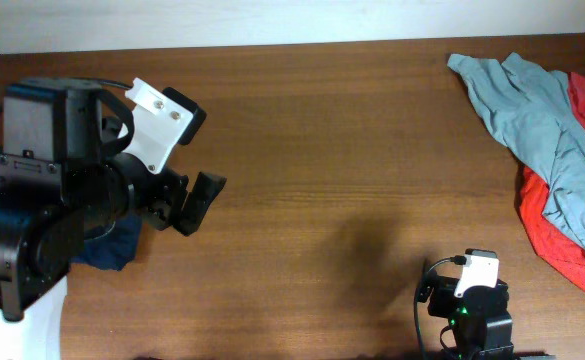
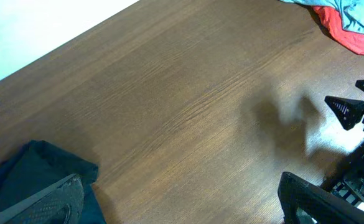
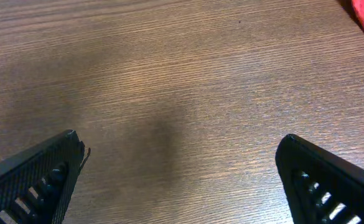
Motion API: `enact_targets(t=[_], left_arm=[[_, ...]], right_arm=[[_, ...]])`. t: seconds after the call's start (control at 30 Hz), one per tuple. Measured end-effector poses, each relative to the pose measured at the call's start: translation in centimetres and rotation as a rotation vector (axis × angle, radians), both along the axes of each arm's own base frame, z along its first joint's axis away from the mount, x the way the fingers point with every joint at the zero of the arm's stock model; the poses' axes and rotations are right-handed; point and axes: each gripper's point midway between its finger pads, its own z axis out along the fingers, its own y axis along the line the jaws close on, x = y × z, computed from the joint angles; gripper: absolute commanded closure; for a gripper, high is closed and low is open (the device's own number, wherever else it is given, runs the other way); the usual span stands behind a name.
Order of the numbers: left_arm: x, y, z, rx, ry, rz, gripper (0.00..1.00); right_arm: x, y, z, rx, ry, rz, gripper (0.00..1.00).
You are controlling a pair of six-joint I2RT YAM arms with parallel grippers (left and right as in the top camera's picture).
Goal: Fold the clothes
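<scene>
Wood-grain table [image 1: 322,130] under both hands; left hand [image 1: 185,200] and right hand [image 3: 180,137] gape wide, gripping nothing. Beside left hand lies a navy garment [image 2: 26,168].

The clothes seem hidden from every view.

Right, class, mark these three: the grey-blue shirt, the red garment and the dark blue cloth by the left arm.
grey-blue shirt [image 1: 532,115], overhead view, middle of its crumpled body.
red garment [image 1: 540,215], overhead view, exposed left part.
dark blue cloth [image 2: 38,162], left wrist view, upper folded part.
</scene>
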Motion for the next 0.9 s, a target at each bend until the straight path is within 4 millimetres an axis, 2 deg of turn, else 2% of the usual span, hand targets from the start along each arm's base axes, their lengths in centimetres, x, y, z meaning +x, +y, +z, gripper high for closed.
enact_targets(t=[0.13, 0.2, 0.33, 0.4, 0.53, 0.57, 0.67, 0.77, 0.8, 0.83, 0.9], left_arm=[[-0.5, 0.3, -0.6, 0.015, 0.031, 0.006, 0.01], [-0.1, 0.7, -0.4, 0.034, 0.011, 0.025, 0.01], [1.9, 1.3, 1.5, 0.042, -0.152, 0.073, 0.01], [2.0, 1.6, 1.9, 0.030, -0.237, 0.089, 0.01], [1.3, 2.6, 0.9, 0.007, -0.366, 0.127, 0.01], [0.7, 3.3, -0.9, 0.008, -0.388, 0.147, 0.01], [0.5, 4.2, -3.0, -0.009, -0.484, 0.183, 0.01], [-0.7, 5.3, -8.1, -0.003, -0.504, 0.220, 0.00], [-1.0, 5.5, -9.1, -0.003, -0.510, 0.226, 0.01], [-1.8, 5.8, -11.2, -0.001, -0.515, 0.236, 0.01], [-2.7, 6.1, -13.1, -0.001, -0.525, 0.245, 0.01]], right_arm=[[0.0, 0.0, 0.0, -0.001, 0.000, 0.000, 0.02], [0.0, 0.0, 0.0, 0.000, 0.000, 0.000, 0.01], [0.0, 0.0, 0.0, 0.000, 0.000, 0.000, 0.01], [0.0, 0.0, 0.0, 0.000, 0.000, 0.000, 0.01], [0.0, 0.0, 0.0, 0.001, 0.000, 0.002, 0.01], [0.0, 0.1, 0.0, 0.002, 0.000, 0.003, 0.01], [0.0, 0.1, 0.0, 0.002, -0.001, 0.003, 0.01], [0.0, 0.1, 0.0, 0.002, -0.001, 0.003, 0.01], [0.0, 0.1, 0.0, 0.002, -0.002, 0.003, 0.01], [0.0, 0.1, 0.0, 0.003, -0.002, 0.004, 0.01], [0.0, 0.1, 0.0, 0.003, 0.000, 0.005, 0.01]])
